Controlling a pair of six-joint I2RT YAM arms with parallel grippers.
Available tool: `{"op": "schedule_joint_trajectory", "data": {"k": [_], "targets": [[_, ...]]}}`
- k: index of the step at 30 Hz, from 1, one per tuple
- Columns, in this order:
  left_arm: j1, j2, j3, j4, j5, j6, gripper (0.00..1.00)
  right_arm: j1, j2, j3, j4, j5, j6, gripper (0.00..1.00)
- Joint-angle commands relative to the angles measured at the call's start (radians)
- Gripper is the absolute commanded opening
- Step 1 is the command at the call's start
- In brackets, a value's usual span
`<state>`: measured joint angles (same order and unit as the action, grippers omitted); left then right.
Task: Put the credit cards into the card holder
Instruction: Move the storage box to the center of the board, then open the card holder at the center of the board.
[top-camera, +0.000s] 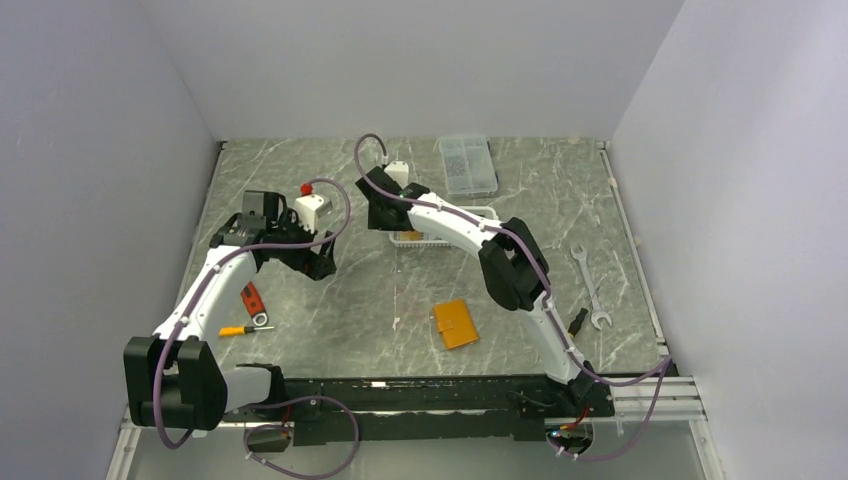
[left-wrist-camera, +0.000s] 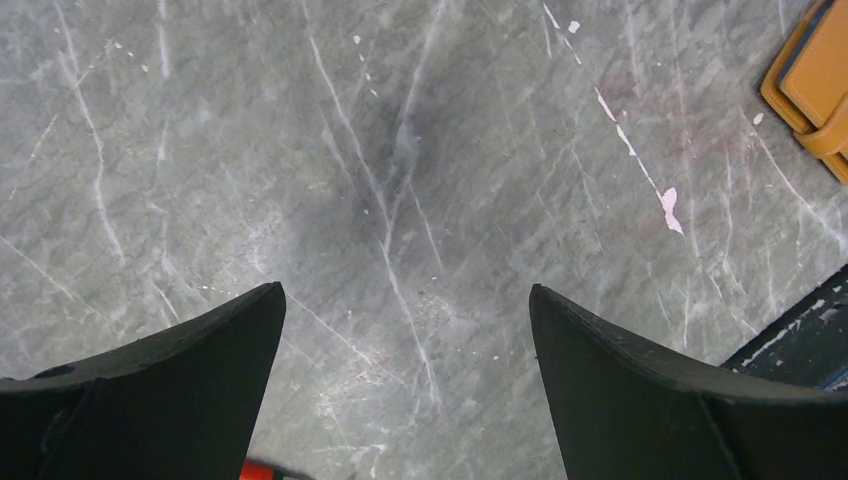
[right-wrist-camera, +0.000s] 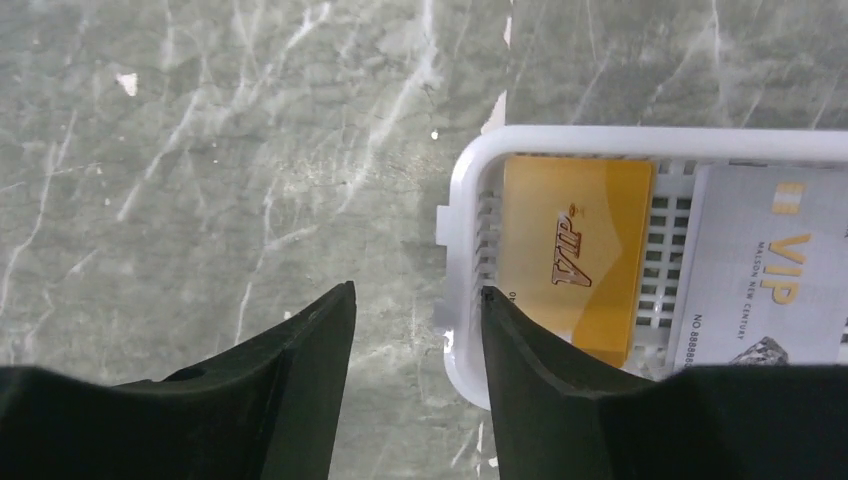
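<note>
Credit cards (right-wrist-camera: 575, 255) lie in a white basket (right-wrist-camera: 465, 220); card holder (top-camera: 456, 323) apart on the table (top-camera: 340, 320), apparently unfilled. Left tool (left-wrist-camera: 405, 290) spread, empty; right tool (right-wrist-camera: 417, 290) parted astride the basket's rim.

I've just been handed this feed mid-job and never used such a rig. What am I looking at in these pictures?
Two robot arms are bolted at the near edge of the table. The overhead picture shows both; the other two come from a camera on each wrist, its own black fingers at the bottom. The left gripper is open over bare table, holding nothing. The right gripper is part open, astride the end wall of the white basket, gripping nothing. In the basket lie a gold card and a pale card. The orange wallet lies nearer the arms' bases.
</note>
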<state>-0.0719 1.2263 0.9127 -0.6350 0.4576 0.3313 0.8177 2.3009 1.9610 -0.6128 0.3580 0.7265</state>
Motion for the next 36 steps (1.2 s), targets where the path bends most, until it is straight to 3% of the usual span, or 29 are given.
{"op": "schedule_joint_trajectory", "data": {"k": [1, 6, 9, 14, 19, 22, 28, 36], "targets": [[0.004, 0.002, 0.031, -0.033, 0.055, 0.027, 0.99, 0.002, -0.069, 0.027, -0.001, 0.008, -0.030, 0.57], [0.004, 0.006, 0.029, -0.042, 0.076, 0.029, 0.99, 0.003, -0.211, -0.120, 0.030, -0.003, -0.076, 0.70], [0.004, 0.009, 0.030, -0.050, 0.086, 0.032, 0.99, 0.003, -0.306, -0.230, 0.011, -0.010, -0.099, 0.72], [-0.003, 0.007, 0.025, -0.051, 0.132, 0.036, 0.99, 0.006, -0.594, -0.606, 0.072, -0.074, -0.109, 0.73], [-0.113, 0.022, 0.007, -0.045, 0.109, 0.036, 0.99, 0.049, -0.842, -0.990, 0.111, -0.152, -0.070, 0.89], [-0.188, 0.036, -0.001, -0.037, 0.093, 0.040, 0.99, 0.098, -0.955, -1.138, 0.162, -0.184, -0.048, 0.96], [-0.270, 0.105, 0.047, -0.049, 0.076, 0.020, 0.99, 0.150, -1.057, -1.249, 0.237, -0.216, -0.026, 1.00], [-0.332, 0.158, 0.062, -0.012, 0.067, -0.024, 0.99, 0.235, -0.950, -1.232, 0.222, -0.138, -0.013, 1.00]]}}
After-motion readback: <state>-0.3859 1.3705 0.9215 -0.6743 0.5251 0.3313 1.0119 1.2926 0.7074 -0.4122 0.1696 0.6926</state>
